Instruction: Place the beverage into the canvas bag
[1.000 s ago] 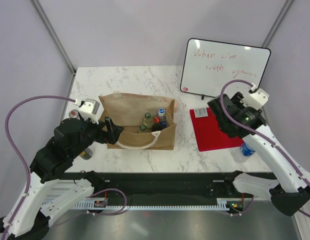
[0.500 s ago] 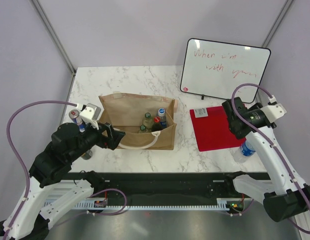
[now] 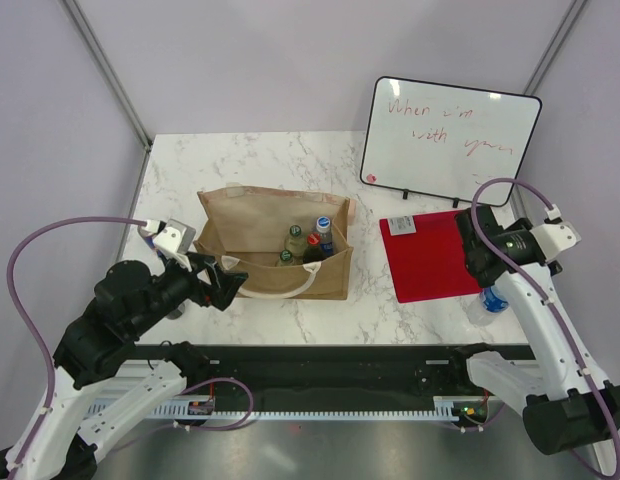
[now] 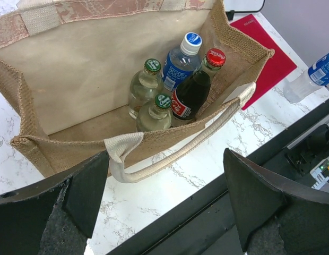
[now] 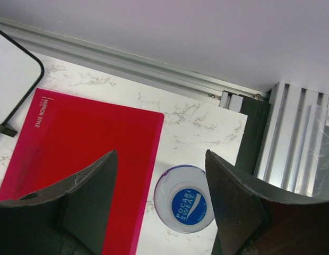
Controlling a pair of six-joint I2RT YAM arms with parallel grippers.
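The tan canvas bag [image 3: 252, 222] stands open at mid-table with white handles. In the left wrist view the bag [image 4: 74, 69] holds two clear green-capped bottles [image 4: 146, 79], a blue-labelled water bottle [image 4: 181, 58] and a red-capped cola bottle [image 4: 193, 90]. My left gripper [image 3: 222, 278] is open and empty just in front of the bag's near-left corner, its near handle [image 4: 170, 154] hanging between the fingers' line. A Pocari Sweat bottle [image 3: 490, 300] stands at the right table edge. My right gripper [image 5: 160, 156] is open and empty above the Pocari Sweat bottle [image 5: 188, 206].
A red mat [image 3: 425, 258] lies right of the bag, with a small white card [image 3: 401, 225] on its far corner. A whiteboard [image 3: 450, 135] leans at the back right. The table's right edge and a metal rail [image 5: 292, 138] run close beside the bottle.
My left gripper has barely moved at the bag's near-left corner. My right arm has swung right and now hangs over the bottle at the table's right edge.
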